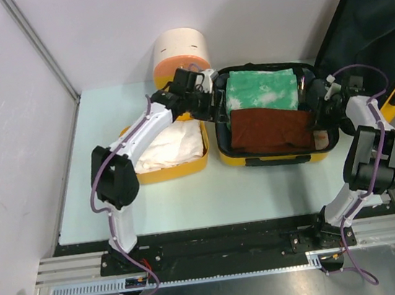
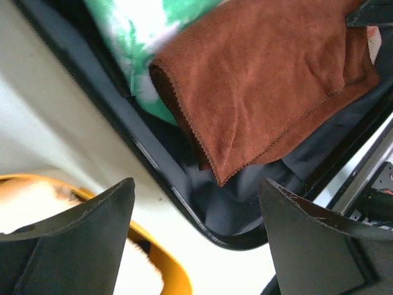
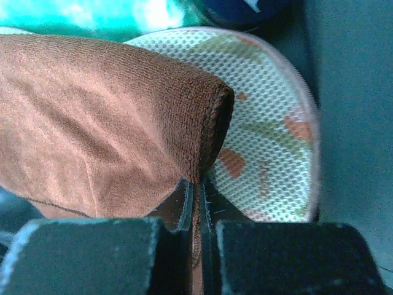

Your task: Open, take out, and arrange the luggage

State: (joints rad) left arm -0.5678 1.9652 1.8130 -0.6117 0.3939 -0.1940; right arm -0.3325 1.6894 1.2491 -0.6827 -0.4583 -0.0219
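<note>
The luggage [image 1: 272, 159] lies open on the table, its dark-lined lid [image 1: 370, 23] propped up at the back right. Inside are a green-and-white towel [image 1: 261, 89] and, nearer me, a folded brown towel [image 1: 268, 127]. My right gripper [image 1: 317, 113] is at the luggage's right end. In the right wrist view this gripper [image 3: 199, 190] is shut on the brown towel's [image 3: 104, 129] folded edge, with a mesh patterned pouch [image 3: 270, 141] underneath. My left gripper [image 1: 210, 108] hovers open over the luggage's left rim [image 2: 184, 203], with nothing between the fingers [image 2: 80, 239]. The brown towel's corner [image 2: 258, 92] shows beyond them.
A smaller yellow tub [image 1: 186, 169] holding a white cloth [image 1: 168, 148] sits just left of the luggage, under the left arm. A cream-and-orange cylindrical container [image 1: 181, 51] stands behind it. White walls close in at the left and back.
</note>
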